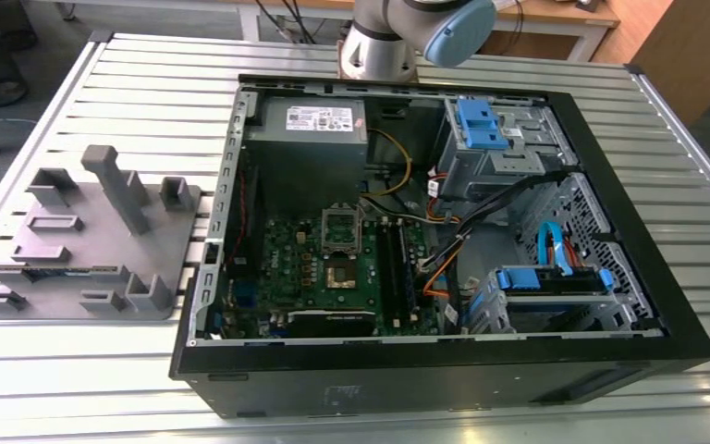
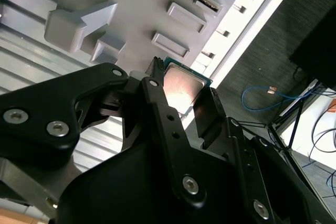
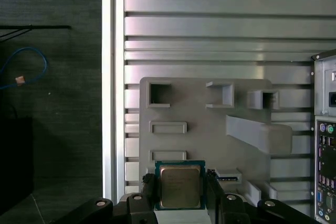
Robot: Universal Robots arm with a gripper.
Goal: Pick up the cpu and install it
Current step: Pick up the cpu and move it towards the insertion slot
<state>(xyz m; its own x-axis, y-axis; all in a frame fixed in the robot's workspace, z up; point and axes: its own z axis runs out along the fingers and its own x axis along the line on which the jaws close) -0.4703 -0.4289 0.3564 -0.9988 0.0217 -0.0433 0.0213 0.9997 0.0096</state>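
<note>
The small square cpu (image 3: 180, 186) with the shiny silver top and thin green rim is gripped on two opposite edges by the black gripper (image 3: 180, 199). Its silver face is turned toward both wrist cameras. No long axis can really be made out. One edge is hidden behind the gripper body. It's seen against the grey plastic fixture plate (image 3: 210, 129).

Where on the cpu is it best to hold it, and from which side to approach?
Pinch two opposite edges of the cpu, coming square onto its flat silver top. It is thin and flat, so only the rim offers grip. The tool holds it that way, clamped across its width.
</note>
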